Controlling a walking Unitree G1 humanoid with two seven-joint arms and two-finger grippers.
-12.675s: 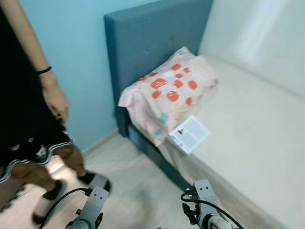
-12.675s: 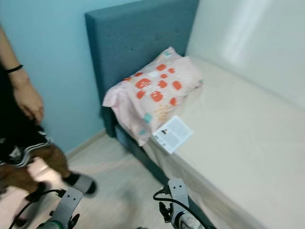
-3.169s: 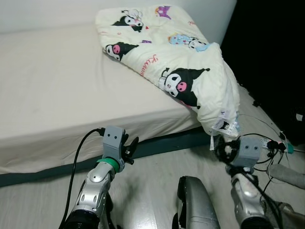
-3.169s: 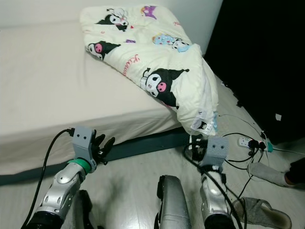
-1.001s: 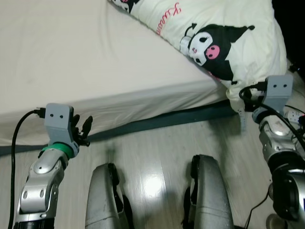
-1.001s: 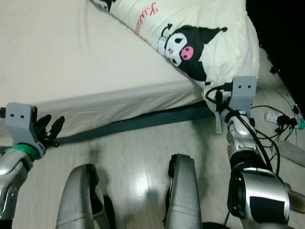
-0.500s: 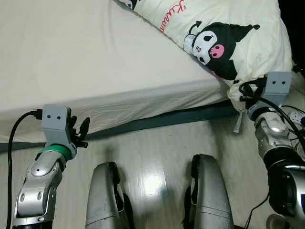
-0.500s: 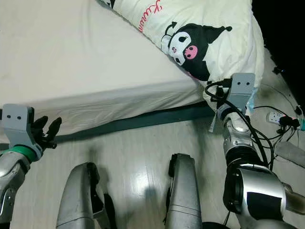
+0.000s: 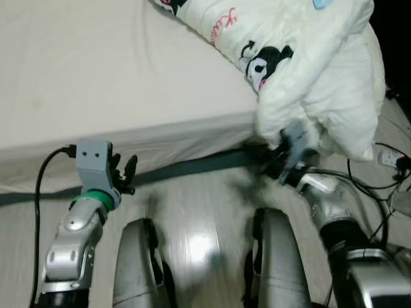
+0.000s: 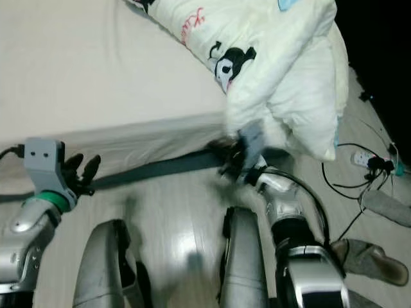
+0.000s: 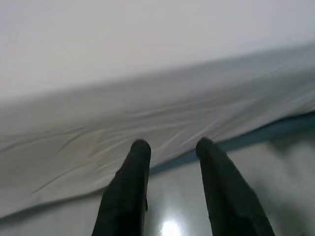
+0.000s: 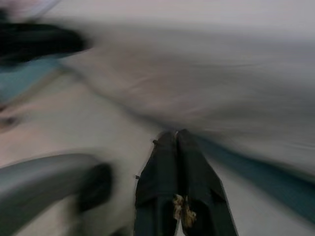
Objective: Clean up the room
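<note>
Left eye view: a cream duvet (image 9: pixel 308 70) printed with cartoon figures is heaped on the far right corner of the bed (image 9: pixel 96 77), its bulk spilling over the mattress edge toward the floor. The right gripper (image 9: pixel 282 163), blurred by motion, sits right under the hanging fold, at the bed's dark base; whether it has cloth cannot be told here. The left gripper (image 9: pixel 125 173) hovers near the left, by the mattress side, fingers a little apart and empty. Right eye view: same layout; on the floor to the far right lie a power strip (image 10: pixel 374 162) with loose cables, and a slipper (image 10: pixel 369 260) nearer in. Left wrist view: two black fingers (image 11: pixel 128 191) stand narrowly parted with nothing between them, facing the wrinkled sheet and the dark bed base. Right wrist view: heavily smeared; the fingers (image 12: pixel 167 187) are pressed together, and a small pale scrap shows near their base, too blurred to identify. Judgement: the step in hand looks like tidying the duvet onto the bed. The next move calls for a firm hold on the overhanging fold, then a lift up and left across the mattress.
</note>
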